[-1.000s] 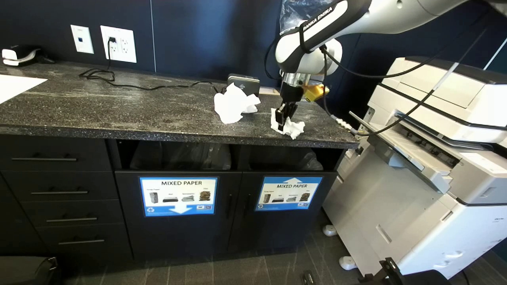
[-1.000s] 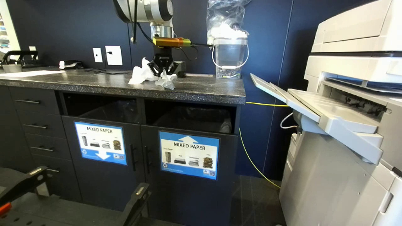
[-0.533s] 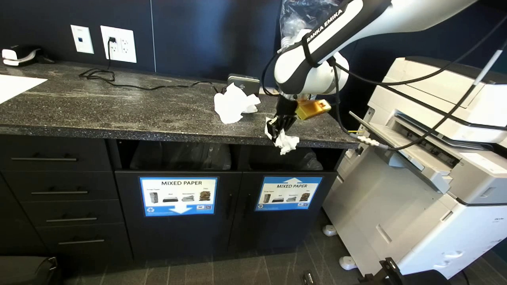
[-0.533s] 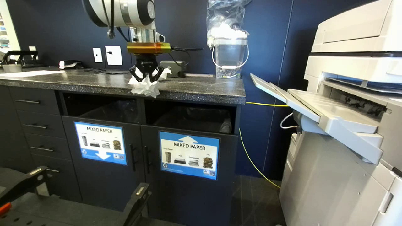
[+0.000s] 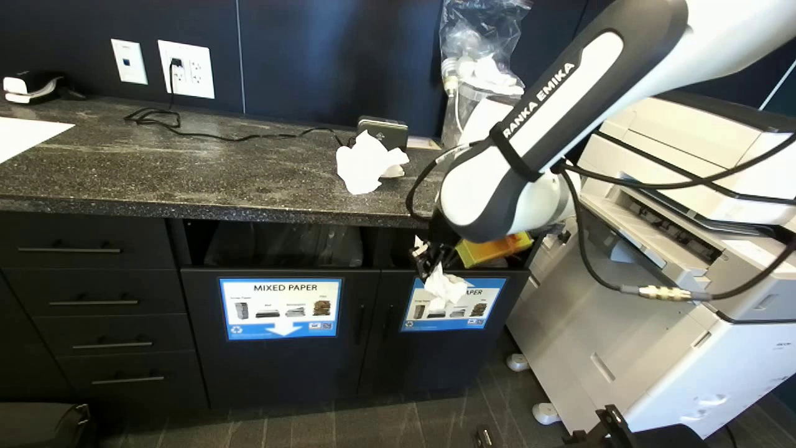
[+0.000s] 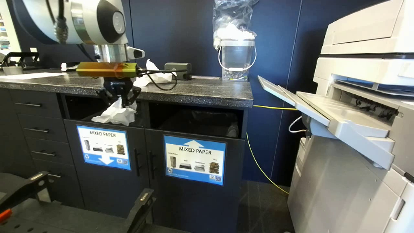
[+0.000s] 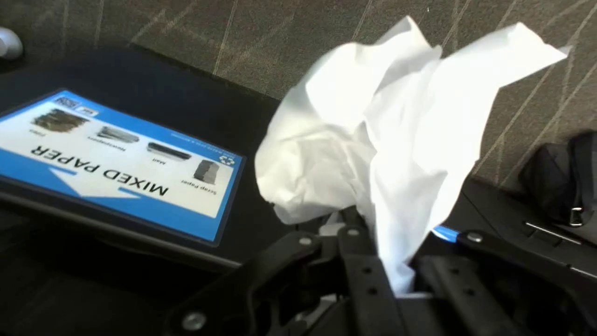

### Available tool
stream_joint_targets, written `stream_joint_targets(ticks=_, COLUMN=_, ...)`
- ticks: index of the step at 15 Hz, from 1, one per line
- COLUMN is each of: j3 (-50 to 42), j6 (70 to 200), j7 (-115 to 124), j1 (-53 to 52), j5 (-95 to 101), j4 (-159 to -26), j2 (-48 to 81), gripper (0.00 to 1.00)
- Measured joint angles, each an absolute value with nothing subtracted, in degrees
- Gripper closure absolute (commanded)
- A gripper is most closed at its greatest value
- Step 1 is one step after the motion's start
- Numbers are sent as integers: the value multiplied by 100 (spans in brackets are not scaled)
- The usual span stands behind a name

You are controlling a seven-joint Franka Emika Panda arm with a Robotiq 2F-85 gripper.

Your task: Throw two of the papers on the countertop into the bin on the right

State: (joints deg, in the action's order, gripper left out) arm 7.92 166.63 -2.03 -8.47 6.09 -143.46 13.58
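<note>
Wrist view showed the jaws pinching a crumpled paper wad [image 7: 392, 135] by one end outside the right-hand bin [image 7: 186, 98], likely so its loose bulk could go in first.

The right bin [image 6: 194, 198] gapes open in front, the countertop [image 6: 200, 88] blocking from above.

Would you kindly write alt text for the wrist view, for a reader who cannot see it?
A crumpled white paper is gripped by the robot's black hand at the bottom of the picture. At left, the dark bin bears a blue-and-white MIXED PAPER sign, upside down here; brownish floor shows across the top.
</note>
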Motion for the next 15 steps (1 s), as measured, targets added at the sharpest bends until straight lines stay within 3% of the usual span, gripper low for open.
stream_joint_targets(ticks=6, j3=127, j6=18123, j7=845, j1=-1465, j5=931, j4=-15551, j2=1065, gripper=92)
stream_joint_targets(ticks=11, j3=-1362, j6=19000, j7=949, j1=-2428, j5=997, j4=-15563, j2=1312, gripper=92)
stream_joint_targets(ticks=15, j3=-1612, j6=19488, j7=955, j1=-2748, j5=723, j4=-15337, j2=1805, gripper=92)
